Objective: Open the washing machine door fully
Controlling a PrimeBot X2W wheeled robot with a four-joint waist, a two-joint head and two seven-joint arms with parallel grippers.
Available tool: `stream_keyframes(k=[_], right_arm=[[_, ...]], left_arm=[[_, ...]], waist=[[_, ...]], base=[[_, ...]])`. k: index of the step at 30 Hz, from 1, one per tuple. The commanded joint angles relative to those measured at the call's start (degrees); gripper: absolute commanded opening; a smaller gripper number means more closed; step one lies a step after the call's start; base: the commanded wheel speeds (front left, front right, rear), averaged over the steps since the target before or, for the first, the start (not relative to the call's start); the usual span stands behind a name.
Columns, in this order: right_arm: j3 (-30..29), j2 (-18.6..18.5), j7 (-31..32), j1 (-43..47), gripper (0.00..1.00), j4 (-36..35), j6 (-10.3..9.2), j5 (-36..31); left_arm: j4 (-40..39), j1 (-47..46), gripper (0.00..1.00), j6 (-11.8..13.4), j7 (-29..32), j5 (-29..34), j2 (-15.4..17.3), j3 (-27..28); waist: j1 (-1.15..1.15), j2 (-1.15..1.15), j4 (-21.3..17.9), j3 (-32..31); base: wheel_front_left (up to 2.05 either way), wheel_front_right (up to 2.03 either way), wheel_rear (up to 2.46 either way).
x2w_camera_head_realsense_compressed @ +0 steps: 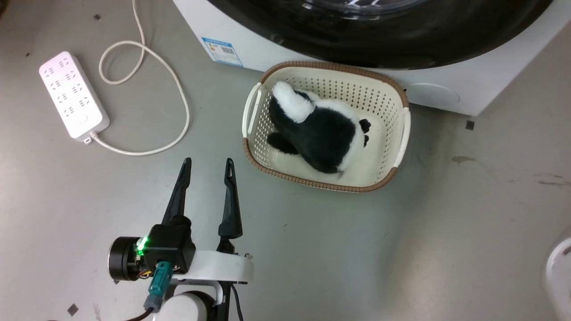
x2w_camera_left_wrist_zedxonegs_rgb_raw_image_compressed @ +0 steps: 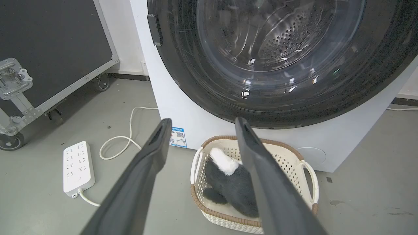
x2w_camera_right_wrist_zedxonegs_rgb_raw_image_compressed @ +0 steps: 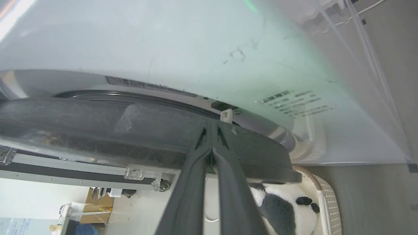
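LAUNDRY-ROOM FLOOR: The washing machine door (x2w_camera_left_wrist_zedxonegs_rgb_raw_image_compressed: 183, 65), a glossy black ring around a bulging glass window (x2w_camera_left_wrist_zedxonegs_rgb_raw_image_compressed: 277, 65), fills the front of the white washing machine (x2w_camera_head_realsense_compressed: 267, 55). The perforated steel drum (x2w_camera_left_wrist_zedxonegs_rgb_raw_image_compressed: 290, 36) shows through the glass. From your left wrist camera the door looks close to flush with the cabinet. From your right wrist camera its rim seems to stand slightly off the front at the latch side, though the steep angle makes that hard to judge.

Your right pincer (x2w_camera_right_wrist_zedxonegs_rgb_raw_image_compressed: 212, 130) is pressed together, its two dark fingers meeting at their tips against the door's dark rim, just below a small pale latch piece (x2w_camera_right_wrist_zedxonegs_rgb_raw_image_compressed: 226, 115). You cannot tell from this angle whether the tips hook behind the rim or only rest on it. Nothing shows between them.

Your left pincer (x2w_camera_head_realsense_compressed: 208, 167) hangs over the grey floor (x2w_camera_head_realsense_compressed: 446, 223) with its fingers spread and holding nothing. It is well apart from the door and points toward the washer.

A blue label (x2w_camera_head_realsense_compressed: 221, 50) sits low on the washer's front at the robot's left. Just before the machine stands a cream plastic basket (x2w_camera_head_realsense_compressed: 330, 66) with a brown woven rim, and a black-and-white plush toy (x2w_camera_head_realsense_compressed: 316, 133) lies inside it. To the basket's left, a white power strip (x2w_camera_head_realsense_compressed: 73, 93) lies flat on the floor with its cord (x2w_camera_head_realsense_compressed: 178, 84) looping beside it. A black flight case (x2w_camera_left_wrist_zedxonegs_rgb_raw_image_compressed: 55, 39) on casters stands farther to the left.
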Motion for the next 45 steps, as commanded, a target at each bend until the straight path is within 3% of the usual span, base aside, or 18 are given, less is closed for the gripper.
stream_keyframes(k=[1, 15, 20, 25, 30, 35, 45], right_arm=[[-0.9, 0.2, 0.8, -2.3, 0.00, 0.6, 0.05, 0.5], [-11.7, 1.7, 18.1, -10.4, 0.00, 1.6, 0.05, 0.2], [-12.5, 1.8, 23.7, -7.8, 0.00, -0.2, 0.05, 0.5], [-11.7, 1.8, 27.7, -2.6, 0.00, -0.7, 0.06, 6.0], [-8.4, 1.8, 26.8, 5.1, 0.00, 0.3, 0.06, 13.5], [-1.5, 1.8, 25.5, 12.5, 0.00, 2.4, 0.06, 21.2], [22.5, 1.8, 21.8, 28.4, 0.00, 1.7, 0.06, 41.6]], left_arm=[[-0.3, -1.3, 1.00, 0.5, -0.7, -0.3, 0.0, -0.5], [-1.1, -3.5, 1.00, 2.6, -2.6, -1.1, 0.0, -3.2], [-0.9, -3.5, 1.00, 3.2, -3.2, -1.3, 0.0, -3.6], [-0.6, -3.1, 1.00, 3.1, -3.8, -1.2, 0.0, -3.7], [0.9, -1.1, 1.00, 2.4, -3.8, -1.3, 0.0, -2.4], [2.1, 1.1, 1.00, 0.9, -3.8, -1.7, 0.0, -1.4], [5.0, 5.8, 1.00, -1.6, -3.8, -2.5, 0.0, -0.6]], waist=[[-0.01, 0.00, 0.3, 0.4], [-0.01, 0.00, 2.6, 2.9], [-0.01, 0.00, 3.3, 1.9], [-0.01, 0.00, 3.3, -0.4], [-0.01, 0.00, 2.4, -4.8], [-0.01, 0.00, 1.6, -8.6], [-0.01, 0.00, 0.5, -14.1]], base=[[0.00, 0.00, 0.00], [0.00, 0.00, 0.00], [0.00, 0.00, 0.00], [0.00, 0.00, 0.00], [0.00, 0.00, 0.00], [0.00, 0.00, 0.00], [0.00, 0.00, 0.00]])
